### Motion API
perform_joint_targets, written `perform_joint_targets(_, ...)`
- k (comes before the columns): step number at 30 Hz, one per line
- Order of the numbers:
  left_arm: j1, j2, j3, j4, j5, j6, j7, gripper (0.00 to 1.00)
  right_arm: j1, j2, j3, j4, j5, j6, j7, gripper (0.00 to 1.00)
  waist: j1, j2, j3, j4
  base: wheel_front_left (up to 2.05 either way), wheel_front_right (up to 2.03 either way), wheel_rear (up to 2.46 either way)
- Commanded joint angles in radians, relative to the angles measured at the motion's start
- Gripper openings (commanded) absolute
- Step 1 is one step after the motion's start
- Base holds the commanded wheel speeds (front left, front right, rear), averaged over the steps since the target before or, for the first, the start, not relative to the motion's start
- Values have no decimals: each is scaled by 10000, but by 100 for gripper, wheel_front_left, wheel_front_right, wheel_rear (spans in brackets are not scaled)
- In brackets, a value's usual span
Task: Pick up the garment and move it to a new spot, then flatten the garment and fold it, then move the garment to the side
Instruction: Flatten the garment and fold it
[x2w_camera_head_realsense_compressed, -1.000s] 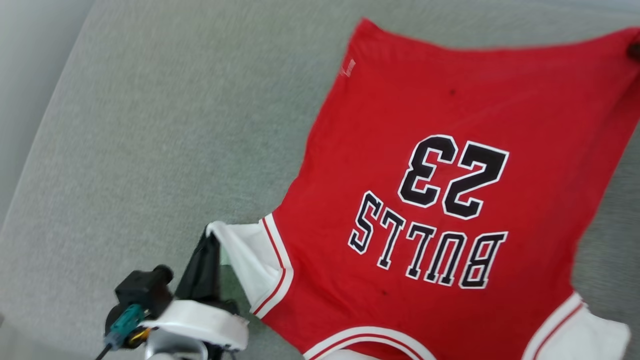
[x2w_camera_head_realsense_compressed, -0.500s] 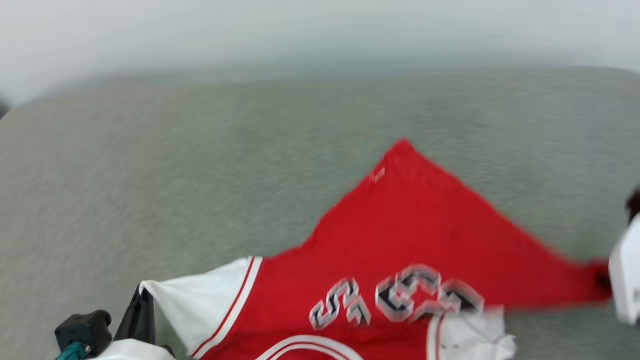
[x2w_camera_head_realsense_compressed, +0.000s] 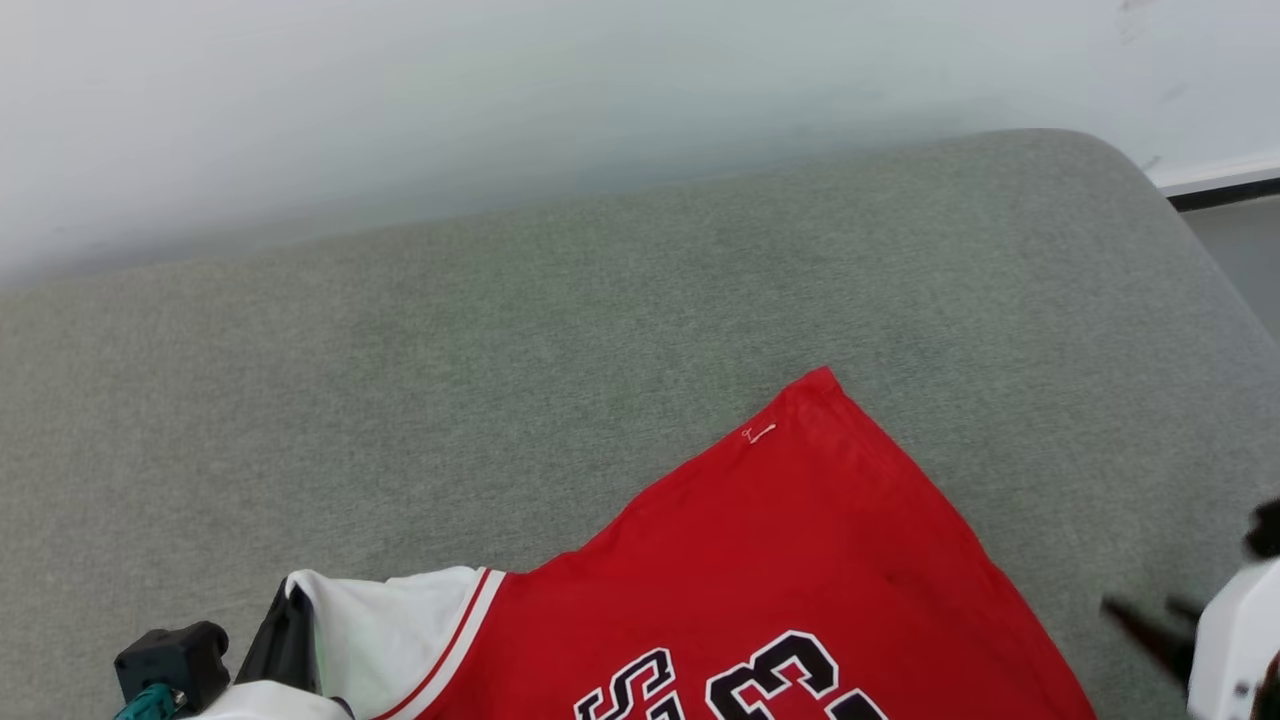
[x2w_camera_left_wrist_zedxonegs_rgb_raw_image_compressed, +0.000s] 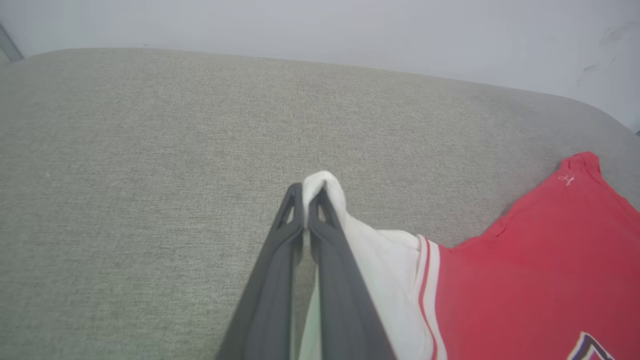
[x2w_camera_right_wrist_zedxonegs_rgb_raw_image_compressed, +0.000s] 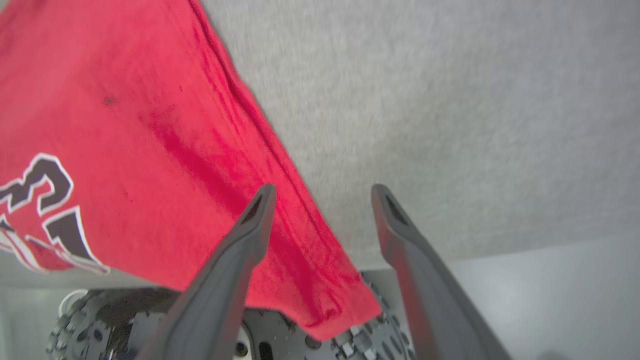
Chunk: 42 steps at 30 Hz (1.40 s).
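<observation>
Garment grip: left gripper clamped shut on the white sleeve tip, near left.
Right gripper: fingers wide apart, holding nothing, poised by the red side hem at right.
Garment place: lettering up on the grey cushion, near right; one red corner points far, another droops off the near edge.
Garment feel: light and limp, creases easily, probably slides on the weave.
Take hold: pinch corners or trimmed sleeve edges on both sides, then keep tension to flatten.

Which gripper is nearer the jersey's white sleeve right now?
Left. The left gripper is shut on the white sleeve; the right gripper is open beside the red edge of the jersey.
</observation>
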Motion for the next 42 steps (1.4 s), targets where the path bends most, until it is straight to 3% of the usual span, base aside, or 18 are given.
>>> perform_joint_targets(1,-91,53,-68,-136,89,48,66,0,-535,-30,-141,-243,-117,-7,-915,100,2,0,150,146,0,0,0)
perform_joint_targets(6,-529,-32,-347,-607,342,173,244,0,-1873,231,-428,-231,-247,-7,-3439,100,2,0,622,568,0,0,0)
perform_joint_targets(10,-1077,-183,-687,-949,579,137,317,0,-3091,241,-5,319,-190,-7,-3721,100,2,0,1174,1007,0,0,0)
perform_joint_targets(13,-1489,-325,-932,-1033,738,65,320,0,-4004,134,506,858,-176,-7,-2975,100,2,0,1535,1366,0,0,0)
perform_joint_targets(22,-2621,-826,-1518,-730,907,-312,87,0,-6123,387,1427,2186,-781,-7,934,100,2,0,2391,2295,0,0,0)
perform_joint_targets(27,-3089,-1073,-1699,-349,871,-525,-166,0,-6618,528,1410,2932,-1229,-7,1745,100,2,0,2801,2618,0,0,0)
perform_joint_targets(34,-3316,-1283,-1769,191,778,-738,-516,0,-6311,1012,1438,3949,-954,-6,2378,100,2,0,2936,2785,0,0,0)
perform_joint_targets(35,-3321,-1293,-1772,238,749,-757,-550,0,-6261,1019,1511,3991,-896,-4,2426,49,2,0,2919,2784,0,0,0)
perform_joint_targets(36,-3318,-1297,-1782,290,739,-752,-565,0,-6232,1082,1562,4020,-783,-3,2442,32,2,0,2879,2775,0,0,0)
perform_joint_targets(37,-3308,-1305,-1787,338,727,-767,-587,0,-6208,1109,1650,4004,-741,2,2437,7,2,0,2828,2760,0,0,0)
perform_joint_targets(38,-3303,-1306,-1792,374,732,-772,-600,0,-6203,1094,1724,3962,-691,10,2400,0,2,0,2781,2740,0,0,0)
perform_joint_targets(42,-3300,-1265,-1786,481,648,-842,-620,0,-6274,919,1827,3893,-554,7,2293,0,2,0,2563,2670,0,0,0)
